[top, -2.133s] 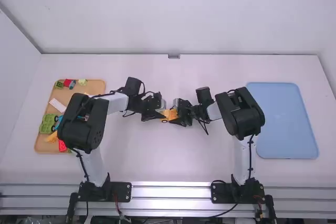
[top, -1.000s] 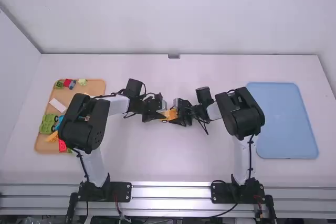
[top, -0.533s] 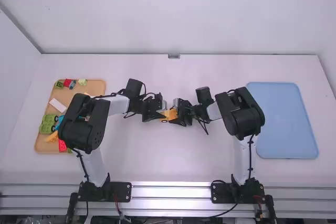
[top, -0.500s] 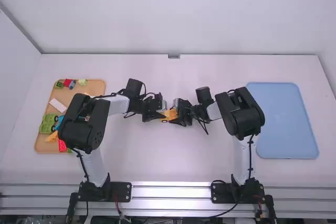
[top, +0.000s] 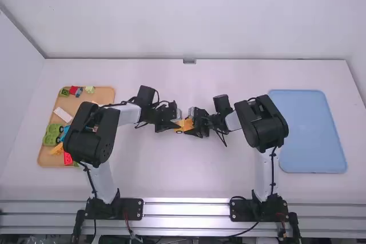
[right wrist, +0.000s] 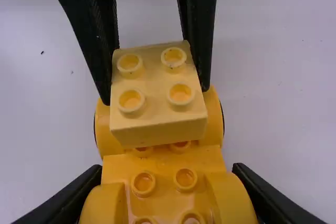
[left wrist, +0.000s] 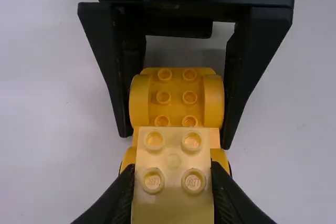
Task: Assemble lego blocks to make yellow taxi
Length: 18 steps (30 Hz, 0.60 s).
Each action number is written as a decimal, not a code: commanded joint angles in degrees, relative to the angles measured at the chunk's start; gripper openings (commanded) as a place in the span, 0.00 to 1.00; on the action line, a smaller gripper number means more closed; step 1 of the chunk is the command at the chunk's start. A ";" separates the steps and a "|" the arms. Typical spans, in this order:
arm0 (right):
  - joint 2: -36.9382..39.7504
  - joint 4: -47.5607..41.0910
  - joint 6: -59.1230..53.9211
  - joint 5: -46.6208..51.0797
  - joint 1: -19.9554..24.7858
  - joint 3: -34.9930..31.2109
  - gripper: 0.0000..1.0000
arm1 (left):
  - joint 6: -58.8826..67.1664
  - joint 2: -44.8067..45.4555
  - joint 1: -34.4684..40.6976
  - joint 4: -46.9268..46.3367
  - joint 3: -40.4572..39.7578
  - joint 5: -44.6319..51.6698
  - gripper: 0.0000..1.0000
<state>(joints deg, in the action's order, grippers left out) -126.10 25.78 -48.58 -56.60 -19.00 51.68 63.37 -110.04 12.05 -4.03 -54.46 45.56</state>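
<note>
On the white worktop (top: 229,178), the layout matches the earlier high views: both arms keep the same poses, and the car's visible part stays between them at the middle.

The worktop is smooth and pale. Toward its right side lies a flat blue tray (top: 311,130) with rounded corners, and at its left a tan tray (top: 104,95) bearing chunky plastic blocks, among them a green one with dark wheels (top: 51,134), a flat white piece (top: 63,114) and a red block (top: 68,159). The yellow car body (right wrist: 165,163) is glossy plastic, with rounded fenders and rows of round studs along its middle. The pale yellow block (right wrist: 149,95) is squarish, its top bearing four hollow, ring-shaped studs.

The right pincer (top: 193,126) clasps the car body between its black fingers, one against each side by the fenders. Facing it, the left pincer (top: 178,123) pinches the pale block by two opposite sides. The block sits directly between those fingertips and overlaps the studded end of the car body; whether it is fully pressed down cannot be told. Two small studs show just beside its edge.
</note>
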 commanded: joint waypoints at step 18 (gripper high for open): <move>-0.98 -0.74 0.81 1.38 -0.15 0.39 0.62 | 2.51 -0.31 0.13 0.66 0.46 4.44 0.61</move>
<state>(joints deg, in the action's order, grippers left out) -126.10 25.71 -48.42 -56.62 -19.00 51.68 64.10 -110.04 12.16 -3.55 -54.48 46.74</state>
